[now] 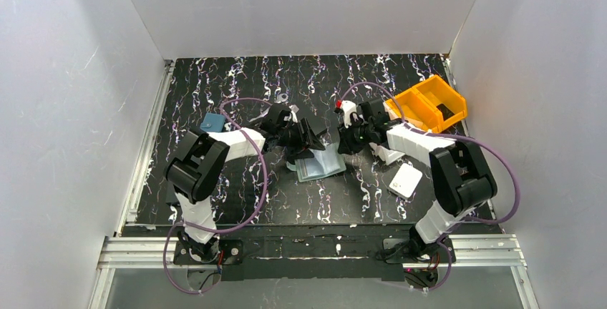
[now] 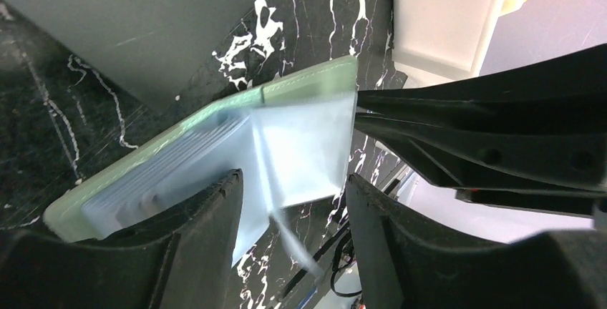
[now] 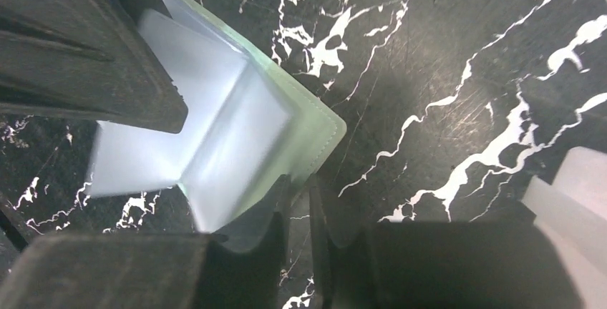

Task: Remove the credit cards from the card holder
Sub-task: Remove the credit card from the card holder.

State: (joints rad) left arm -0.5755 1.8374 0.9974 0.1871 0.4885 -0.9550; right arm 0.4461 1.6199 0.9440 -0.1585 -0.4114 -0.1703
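The card holder (image 1: pixel 323 168) lies open mid-table, pale mint-green with light-blue inner panels. In the left wrist view the card holder (image 2: pixel 300 84) has one inner flap (image 2: pixel 300 144) raised. That flap's thin edge runs between the spread fingers of my left gripper (image 2: pixel 295 202), touching neither pad. My left gripper (image 1: pixel 309 139) hangs over the holder's middle. At the holder's right side is my right gripper (image 1: pixel 351 141). In the right wrist view the jaws of my right gripper (image 3: pixel 299 196) leave a narrow slot at the mint edge of the holder (image 3: pixel 315 126), with table showing through. The credit cards are hidden.
An orange bin (image 1: pixel 427 105) stands at the back right. A white square box (image 1: pixel 406 179) lies right of the holder, under the right arm. A small blue pouch (image 1: pixel 212 122) sits at the left, behind the left arm. White walls close in three sides.
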